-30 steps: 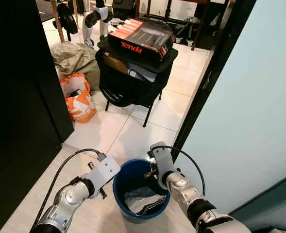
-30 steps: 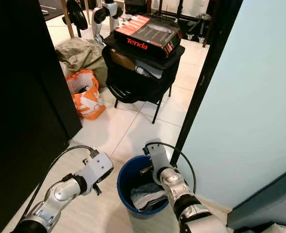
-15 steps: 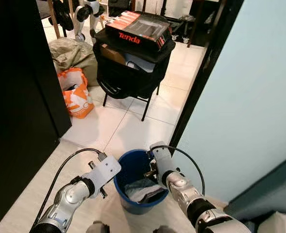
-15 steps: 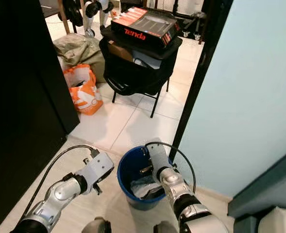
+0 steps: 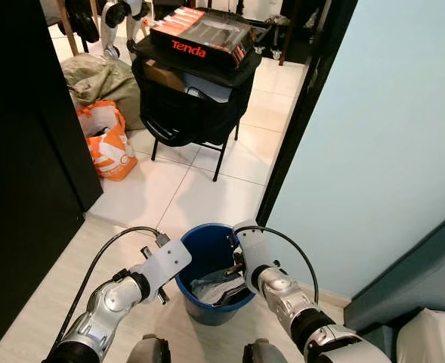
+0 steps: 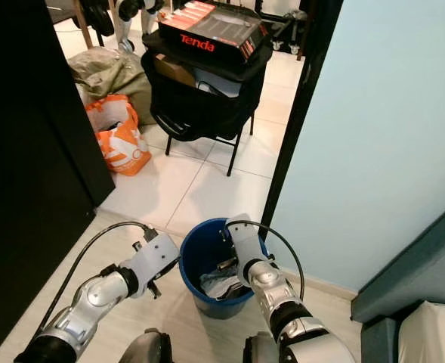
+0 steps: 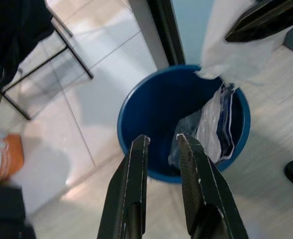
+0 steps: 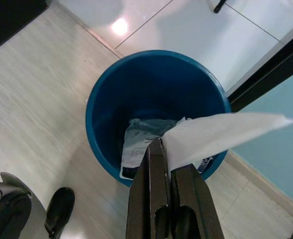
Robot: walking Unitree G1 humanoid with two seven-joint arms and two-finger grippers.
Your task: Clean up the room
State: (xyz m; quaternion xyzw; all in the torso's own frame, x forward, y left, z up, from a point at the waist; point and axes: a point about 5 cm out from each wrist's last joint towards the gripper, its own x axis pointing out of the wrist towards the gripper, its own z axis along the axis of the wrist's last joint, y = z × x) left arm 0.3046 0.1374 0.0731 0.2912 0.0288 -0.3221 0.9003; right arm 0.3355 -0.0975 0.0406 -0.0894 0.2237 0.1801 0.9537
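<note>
Over round blue bucket (image 8: pixel 153 94) — right gripper (image 8: pixel 164 149) pinching crumpled white tissue (image 8: pixel 221 132) | left gripper (image 7: pixel 162 144) slightly parted

Smooth blue plastic bucket (image 8: pixel 151 94), thin white paper tissue (image 8: pixel 216 134), glossy tiles (image 5: pixel 199 189)

I'm looking into a lived-in home, at a doorway between a wood-look floor (image 5: pixel 48 302) at the bottom of the frame and white tiles (image 5: pixel 177 189) beyond. At upper left a folding chair (image 5: pixel 188 113) piled with a Tenda box (image 5: pixel 199 38), an orange shopping bag (image 5: pixel 107 140) and a stuffed sack (image 5: pixel 94 76) give it a cluttered storage-room feel.
</note>
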